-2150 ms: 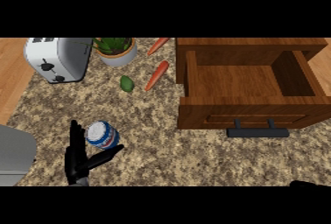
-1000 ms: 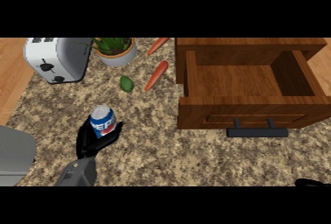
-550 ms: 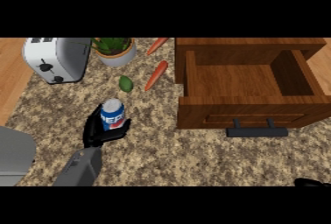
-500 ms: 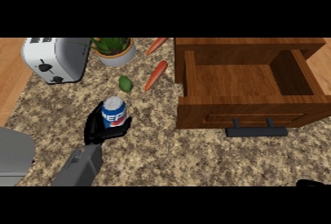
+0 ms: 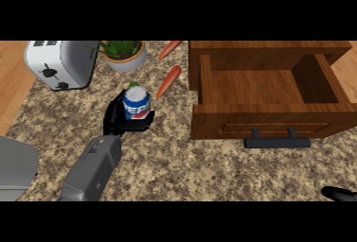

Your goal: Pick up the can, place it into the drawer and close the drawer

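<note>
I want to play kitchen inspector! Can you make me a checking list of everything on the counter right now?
Surface: speckled stone counter, wooden strip at left.
Job's things: blue, white and red can upright; open wooden drawer, nothing seen inside, black handle at its front.
Clutter: silver toaster, potted green plant, two orange carrots, a grey object at the left edge.
Hands: left hand curled round the can; right hand barely showing at the lower right.
Cables: nothing seen.
Surroundings: nothing seen beyond the counter.
</note>
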You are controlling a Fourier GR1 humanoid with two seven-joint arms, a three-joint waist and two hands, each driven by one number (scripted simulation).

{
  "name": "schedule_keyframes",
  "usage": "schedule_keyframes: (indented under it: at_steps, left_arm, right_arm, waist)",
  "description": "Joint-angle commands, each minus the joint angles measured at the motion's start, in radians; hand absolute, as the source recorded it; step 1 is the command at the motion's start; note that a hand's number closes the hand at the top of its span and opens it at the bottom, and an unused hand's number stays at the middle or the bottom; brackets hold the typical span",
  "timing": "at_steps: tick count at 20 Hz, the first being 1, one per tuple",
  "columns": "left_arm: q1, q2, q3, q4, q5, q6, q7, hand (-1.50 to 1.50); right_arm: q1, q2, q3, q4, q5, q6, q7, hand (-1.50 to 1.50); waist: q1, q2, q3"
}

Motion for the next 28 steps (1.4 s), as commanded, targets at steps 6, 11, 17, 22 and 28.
schedule_keyframes:
  at_steps: [6, 11, 17, 22, 28]
  left_arm:
    - [-0.081, -0.005, -0.084, -0.246, -0.035, 0.044, 0.244, 1.50]
    - [-0.149, -0.006, -0.114, -0.411, -0.029, 0.090, 0.454, 1.50]
    - [-0.260, -0.043, -0.214, -0.527, 0.005, 0.241, 0.633, 1.50]
    - [-0.392, -0.043, -0.205, -0.468, -0.023, 0.276, 0.691, 1.50]
    - [-0.593, -0.032, -0.196, -0.355, -0.006, 0.290, 0.756, 1.50]
  right_arm:
    - [0.009, -0.015, -0.014, -0.058, 0.001, -0.005, 0.053, -1.50]
    - [0.008, 0.021, 0.048, -0.086, 0.072, -0.035, 0.067, -1.50]
    - [0.042, -0.006, -0.026, -0.046, -0.019, 0.020, 0.018, -1.50]
    - [-0.032, -0.021, -0.027, -0.018, -0.002, -0.015, 0.054, -1.50]
    - [-0.080, -0.020, -0.007, -0.004, 0.027, -0.042, 0.069, -1.50]
  waist:
    - [0.010, -0.006, 0.001]
    - [0.015, -0.007, 0.001]
    - [0.003, -0.005, 0.001]
    - [0.001, -0.001, 0.001]
    - [-0.008, 0.003, 0.001]
